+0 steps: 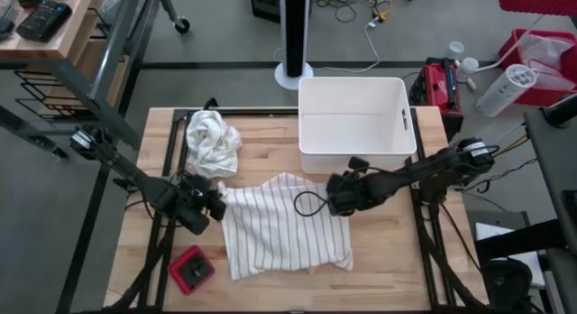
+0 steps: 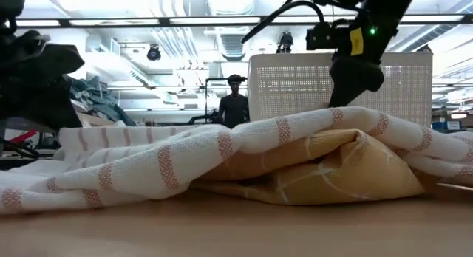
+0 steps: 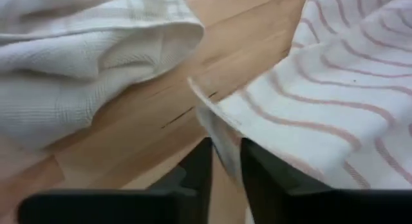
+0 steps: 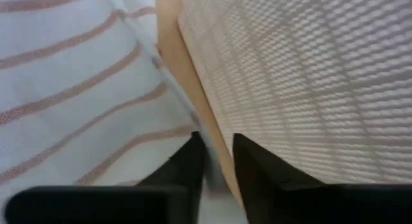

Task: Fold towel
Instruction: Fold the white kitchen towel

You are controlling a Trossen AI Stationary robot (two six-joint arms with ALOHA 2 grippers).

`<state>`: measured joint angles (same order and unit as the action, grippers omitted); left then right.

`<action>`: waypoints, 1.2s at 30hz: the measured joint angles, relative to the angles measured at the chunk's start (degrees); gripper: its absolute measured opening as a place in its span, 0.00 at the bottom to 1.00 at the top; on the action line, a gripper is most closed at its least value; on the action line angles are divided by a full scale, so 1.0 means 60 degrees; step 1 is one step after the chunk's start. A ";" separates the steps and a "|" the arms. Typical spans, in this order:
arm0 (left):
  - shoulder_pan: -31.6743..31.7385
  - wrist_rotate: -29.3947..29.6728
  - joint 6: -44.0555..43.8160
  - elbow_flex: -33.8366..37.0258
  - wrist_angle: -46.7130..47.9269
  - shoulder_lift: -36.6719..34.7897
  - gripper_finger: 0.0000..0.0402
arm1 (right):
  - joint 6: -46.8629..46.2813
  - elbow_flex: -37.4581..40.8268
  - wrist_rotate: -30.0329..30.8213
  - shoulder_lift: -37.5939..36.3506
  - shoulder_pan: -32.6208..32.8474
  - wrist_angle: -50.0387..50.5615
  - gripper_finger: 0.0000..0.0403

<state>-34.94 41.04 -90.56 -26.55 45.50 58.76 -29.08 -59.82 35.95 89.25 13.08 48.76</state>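
Grippers opening at opposite far corners, both arms are down on the striped towel (image 1: 281,226), which lies spread in the middle of the table (image 1: 388,260), a little rumpled, with its far edge just short of the white basket (image 1: 356,124).

Left pincer (image 1: 216,204) sits at the towel's far-left corner. From its own wrist camera the two fingers (image 3: 196,169) stand narrowly apart with the hem running right between them, so I'd say it doesn't have the edge pinched. That corner is lifted off the wood.

Right pincer (image 1: 335,198) is at the far-right corner, tucked between towel and basket wall. Its fingers (image 4: 187,163) are also only slightly parted, astride the hem. Cloth isn't truly clamped there.

Why these two corners? My guess is they mean to carry the far edge toward the near edge and halve the cloth.

A second cloth, plain white and bunched up (image 1: 212,141), waits just beyond the left pincer. A small red box (image 1: 191,269) sits at the near-left corner.

Writing or labels: none I can read anywhere.
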 joint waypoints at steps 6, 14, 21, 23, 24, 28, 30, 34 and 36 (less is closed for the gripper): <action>0.0029 0.0290 0.0059 -0.0289 0.0280 -0.0181 0.37 | -0.0652 -0.0913 0.0003 0.0000 0.0024 0.1508 0.39; -0.0043 -0.1371 0.1825 -0.1754 0.0676 -0.0373 0.46 | -0.2094 -0.1317 0.0009 -0.0357 0.1000 0.3072 0.48; -0.1300 -0.3204 0.3226 -0.2858 -0.1620 0.0236 0.43 | -0.4968 -0.0154 -0.0364 -0.1514 0.3461 0.2574 0.49; -0.1758 -0.3321 0.2532 -0.3121 -0.1728 0.0488 0.41 | -0.6004 0.0302 -0.0540 -0.1855 0.4138 0.2109 0.49; -0.1979 -0.3448 0.2086 -0.3254 -0.1684 0.0639 0.40 | -0.6490 0.0516 -0.0703 -0.1984 0.4431 0.1737 0.49; -0.2690 -0.3603 0.0148 -0.3654 -0.1553 0.1533 0.38 | -0.8042 0.1333 -0.1352 -0.2286 0.5275 0.0084 0.49; -0.2825 -0.3698 -0.0647 -0.3719 -0.1557 0.2158 0.38 | -0.8393 0.1677 -0.1355 -0.2244 0.5546 -0.0906 0.49; -0.2823 -0.3804 -0.1342 -0.3710 -0.1591 0.3271 0.39 | -0.8770 0.1962 -0.1380 -0.1969 0.5809 -0.1796 0.49; -0.2745 -0.3801 -0.1343 -0.3705 -0.1858 0.3744 0.40 | -0.8912 0.1966 -0.1388 -0.1838 0.5843 -0.1743 0.49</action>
<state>-51.41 18.24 -98.62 -48.77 34.36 81.22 -82.56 -48.02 27.62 78.23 48.14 38.30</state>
